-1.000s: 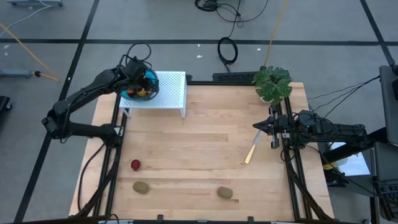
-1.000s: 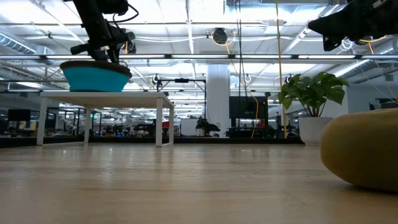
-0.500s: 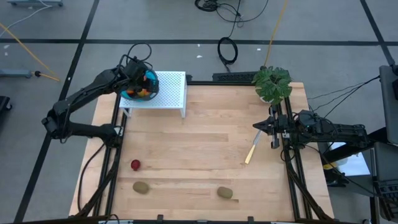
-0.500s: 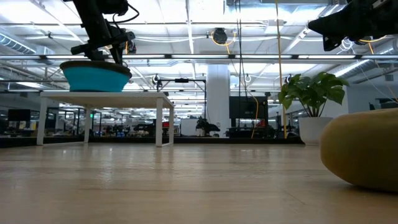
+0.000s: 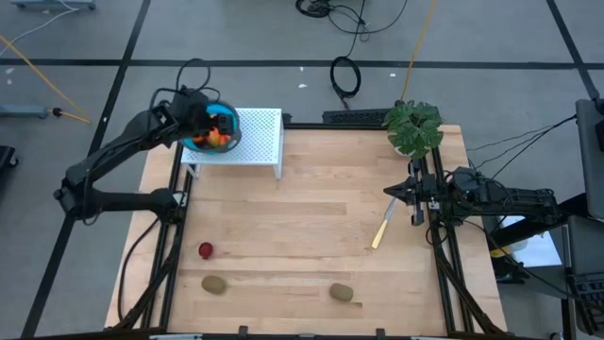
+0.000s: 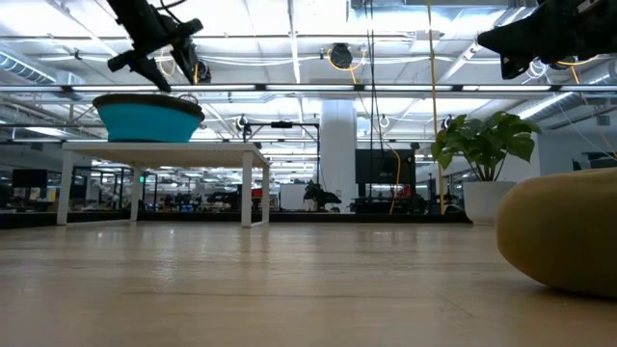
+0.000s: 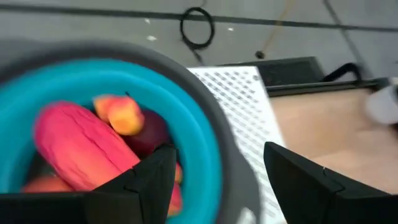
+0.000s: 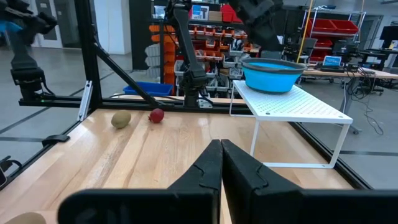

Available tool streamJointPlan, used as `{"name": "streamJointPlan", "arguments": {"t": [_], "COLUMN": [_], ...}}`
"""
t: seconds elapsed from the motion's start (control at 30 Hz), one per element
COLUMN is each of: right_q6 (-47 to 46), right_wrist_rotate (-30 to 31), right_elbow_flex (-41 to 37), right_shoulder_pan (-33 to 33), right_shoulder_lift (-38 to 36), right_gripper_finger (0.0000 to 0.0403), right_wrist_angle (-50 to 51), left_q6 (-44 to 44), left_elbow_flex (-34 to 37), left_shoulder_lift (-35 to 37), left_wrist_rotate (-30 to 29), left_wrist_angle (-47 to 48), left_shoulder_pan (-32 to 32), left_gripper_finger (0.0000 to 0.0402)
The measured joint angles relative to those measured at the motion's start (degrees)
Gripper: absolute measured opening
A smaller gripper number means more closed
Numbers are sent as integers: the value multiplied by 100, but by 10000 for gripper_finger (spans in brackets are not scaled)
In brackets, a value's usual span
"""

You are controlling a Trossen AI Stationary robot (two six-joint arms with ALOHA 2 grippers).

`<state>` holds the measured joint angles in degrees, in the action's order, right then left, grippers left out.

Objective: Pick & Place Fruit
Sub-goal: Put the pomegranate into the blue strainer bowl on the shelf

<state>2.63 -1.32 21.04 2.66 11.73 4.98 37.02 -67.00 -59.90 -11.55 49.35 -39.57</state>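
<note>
Entry: left gripper (image 7: 211,174). My fingers are spread wide with nothing between them, hanging above the teal bowl (image 5: 209,139) on the white perforated stand (image 5: 253,140) at the table's far left corner. Change noted: half a second ago I sat lower, right at the bowl's rim; now the low view shows me lifted clear of it and the high view shows my arm drawn back toward the left. I read this as a drop just finished, so the next piece on the table is due.

Entry: fruit in the bowl. My wrist view shows a large red-pink oval (image 7: 81,146), a small orange-yellow piece (image 7: 121,115) resting against it, a dark red ball (image 7: 152,134) partly hidden behind my finger, and a sliver of orange at the bowl's lower edge.

Entry: fruit not yet placed, all on the wooden table (image 5: 321,189) along its near side. One dark red ball (image 5: 205,250) near the left rail. One brown-green kiwi (image 5: 214,283) just beyond it toward the near edge. A second kiwi (image 5: 341,293) well apart, nearer the middle. Three pieces remain by my count.

Entry: right gripper (image 8: 221,152). My fingers are pressed together and hold nothing; the arm waits at the table's right edge, beside the knife with the pale yellow handle (image 5: 381,229) and near the green plant (image 5: 412,127).
</note>
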Motion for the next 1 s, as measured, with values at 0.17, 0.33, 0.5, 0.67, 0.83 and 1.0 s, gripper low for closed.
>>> {"name": "streamJointPlan", "arguments": {"t": [0.17, 0.33, 0.5, 0.67, 0.83, 1.0], "right_q6": [0, 0, 0, 0, 0, 0], "right_wrist_rotate": [-1, -17, -20, -20, -20, -20], "right_elbow_flex": [1, 0, 0, 0, 0, 0], "right_shoulder_pan": [-1, -1, 0, 0, -1, -1], "right_shoulder_lift": [0, 0, 0, 0, 0, 2], "right_gripper_finger": [0, 0, 0, 0, 0, 0], "right_wrist_angle": [0, 1, 1, 1, 2, 2], "left_q6": [774, 1637, 2062, 2533, 3164, 3647], "left_elbow_flex": [0, 0, 0, 0, 2, 2], "left_shoulder_lift": [201, 230, 212, 168, 13, -226], "left_wrist_rotate": [382, 699, 761, 765, 710, 708], "left_wrist_angle": [14, 19, 21, 56, 88, 178], "left_shoulder_pan": [513, 1226, 2049, 2872, 3629, 4320], "left_gripper_finger": [244, 244, 243, 244, 243, 243]}}
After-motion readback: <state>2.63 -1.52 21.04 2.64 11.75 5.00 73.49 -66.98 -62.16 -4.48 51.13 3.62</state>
